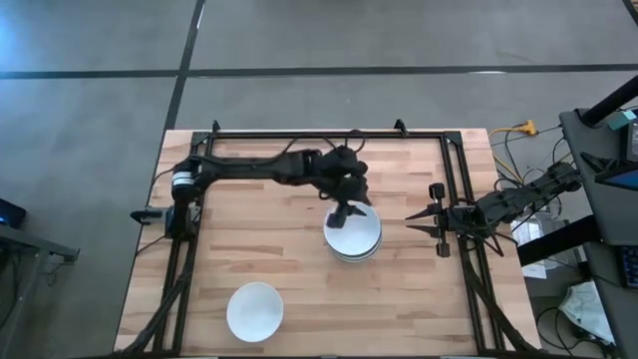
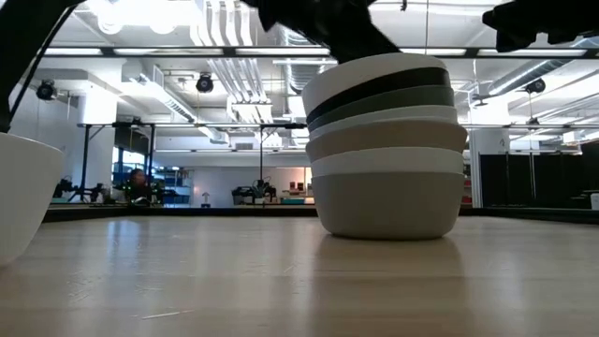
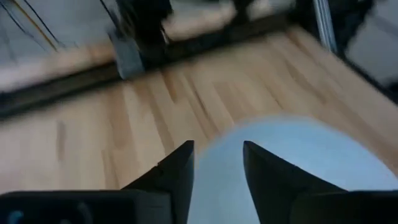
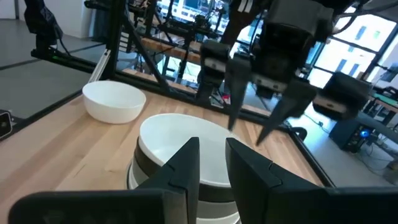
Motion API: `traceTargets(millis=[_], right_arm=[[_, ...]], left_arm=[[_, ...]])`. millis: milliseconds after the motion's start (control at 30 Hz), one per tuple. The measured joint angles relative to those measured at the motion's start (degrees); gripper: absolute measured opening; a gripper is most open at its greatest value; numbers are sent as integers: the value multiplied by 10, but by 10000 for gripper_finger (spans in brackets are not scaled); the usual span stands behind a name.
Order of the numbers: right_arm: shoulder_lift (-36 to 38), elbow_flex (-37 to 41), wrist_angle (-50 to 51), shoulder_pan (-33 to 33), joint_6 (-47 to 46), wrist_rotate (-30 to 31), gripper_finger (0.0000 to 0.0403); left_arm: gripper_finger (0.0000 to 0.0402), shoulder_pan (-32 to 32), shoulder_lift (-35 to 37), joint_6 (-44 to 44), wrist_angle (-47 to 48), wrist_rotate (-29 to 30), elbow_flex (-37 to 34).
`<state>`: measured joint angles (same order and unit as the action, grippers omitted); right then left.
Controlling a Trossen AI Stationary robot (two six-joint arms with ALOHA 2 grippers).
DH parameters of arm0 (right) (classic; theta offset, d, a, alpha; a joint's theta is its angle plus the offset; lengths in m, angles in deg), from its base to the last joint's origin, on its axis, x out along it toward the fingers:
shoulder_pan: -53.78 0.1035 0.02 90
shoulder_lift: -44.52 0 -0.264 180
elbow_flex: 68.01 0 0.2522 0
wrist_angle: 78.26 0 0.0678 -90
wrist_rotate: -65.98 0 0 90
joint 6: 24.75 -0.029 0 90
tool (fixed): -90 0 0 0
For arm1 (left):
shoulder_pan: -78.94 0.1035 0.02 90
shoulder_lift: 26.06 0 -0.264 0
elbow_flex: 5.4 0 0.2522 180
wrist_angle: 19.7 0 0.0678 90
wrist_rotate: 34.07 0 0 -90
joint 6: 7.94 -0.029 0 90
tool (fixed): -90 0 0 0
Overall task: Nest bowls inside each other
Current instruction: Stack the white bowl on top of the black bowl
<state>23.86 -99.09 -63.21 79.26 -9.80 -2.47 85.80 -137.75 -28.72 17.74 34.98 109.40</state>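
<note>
A stack of bowls (image 1: 353, 237) is seen near the table's (image 1: 259, 239) middle, toward the right edge. The left gripper (image 1: 348, 211) is held just above the stack's far rim, fingers apart and empty. A lone white bowl (image 1: 254, 311) lies near the front edge. The right gripper (image 1: 427, 220), parted and empty, is held by the right edge.

A robotics lab in a large industrial hall.

The wooden table (image 1: 269, 249) stands on a bare grey concrete floor (image 1: 90, 120) and is ringed by a black metal frame (image 1: 329, 133) that carries the arms. Loose cables (image 1: 518, 135) and equipment stands (image 1: 598, 150) crowd one side. Beyond the table, the low view shows exposed ceiling ducts (image 2: 225, 56), strip lights (image 2: 150, 11), and a long open floor with further workstations (image 2: 271, 195) and a person (image 2: 138, 183) seated far off. Screens and racks (image 4: 186, 12) fill the background of the right wrist view.
</note>
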Motion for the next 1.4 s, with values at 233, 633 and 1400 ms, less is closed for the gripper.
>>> traceTargets(millis=[233, 633, 1400], right_arm=[[0, 0, 0, 0, -4, 0, 72], [0, 1, 0, 0, -1, 0, 73], [0, 1, -3, 0, 0, 1, 72]], left_arm=[[64, -15, 1, 74, -306, -2, -135], [7, -34, -40, 120, -418, -1, -149], [8, -37, -89, 146, -377, -13, -107]])
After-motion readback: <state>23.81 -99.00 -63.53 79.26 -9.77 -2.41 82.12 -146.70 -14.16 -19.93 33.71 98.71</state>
